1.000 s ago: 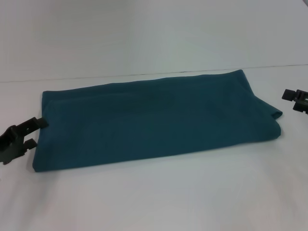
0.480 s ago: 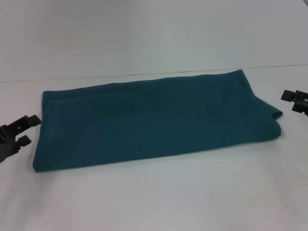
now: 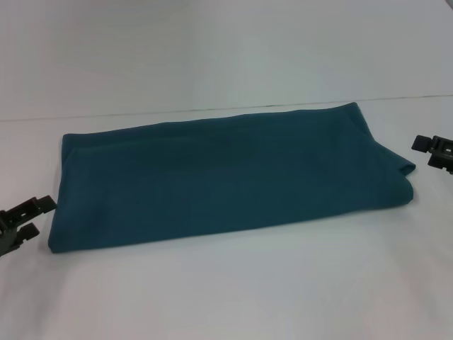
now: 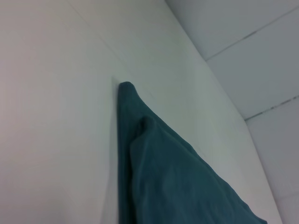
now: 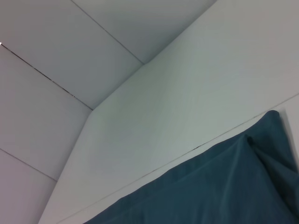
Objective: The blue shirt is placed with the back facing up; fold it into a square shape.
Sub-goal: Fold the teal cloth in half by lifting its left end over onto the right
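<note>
The blue shirt (image 3: 226,177) lies flat on the white table (image 3: 233,283) as a long folded band running left to right, with a small fold sticking out at its right end. My left gripper (image 3: 34,217) hovers open just off the shirt's near-left corner, holding nothing. At the picture's right edge my right gripper (image 3: 430,151) stands open, a little apart from the shirt's right end. A corner of the blue shirt (image 4: 163,177) shows in the left wrist view. The right wrist view holds a folded edge of the blue shirt (image 5: 224,191).
A thin seam in the table runs just behind the shirt, with more white tabletop beyond it. Bare white tabletop spreads in front of the shirt and to both sides.
My left gripper has drawn back from the shirt's left edge, down and to the left. The right gripper has not moved. The shirt lies as before.
</note>
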